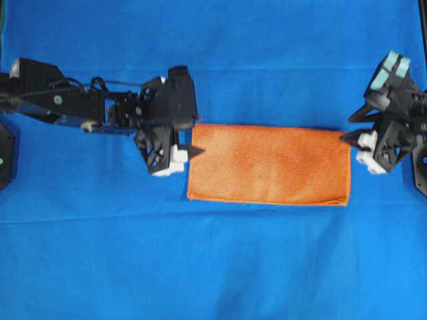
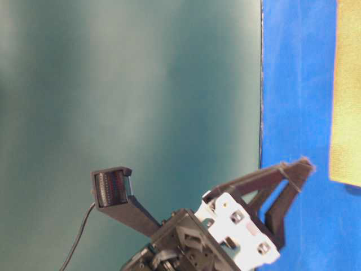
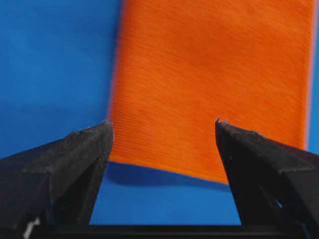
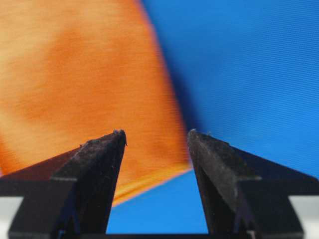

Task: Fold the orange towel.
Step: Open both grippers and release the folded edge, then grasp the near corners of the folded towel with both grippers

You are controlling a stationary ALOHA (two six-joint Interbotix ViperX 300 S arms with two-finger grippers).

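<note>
At the left of the overhead view the left pincer (image 1: 193, 143) stands open, empty, just off the towel's left edge. The orange towel (image 1: 269, 164) lies flat mid-frame as a long rectangle on the blue cloth (image 1: 213, 267). At right, the right pincer (image 1: 349, 128) gapes open, holding nothing.

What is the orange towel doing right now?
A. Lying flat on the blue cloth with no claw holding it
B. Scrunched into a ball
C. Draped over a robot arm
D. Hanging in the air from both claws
A: the orange towel lies flat as a neat rectangle on the blue cloth, with the left gripper and the right gripper both open at its two short ends, holding nothing.
</note>
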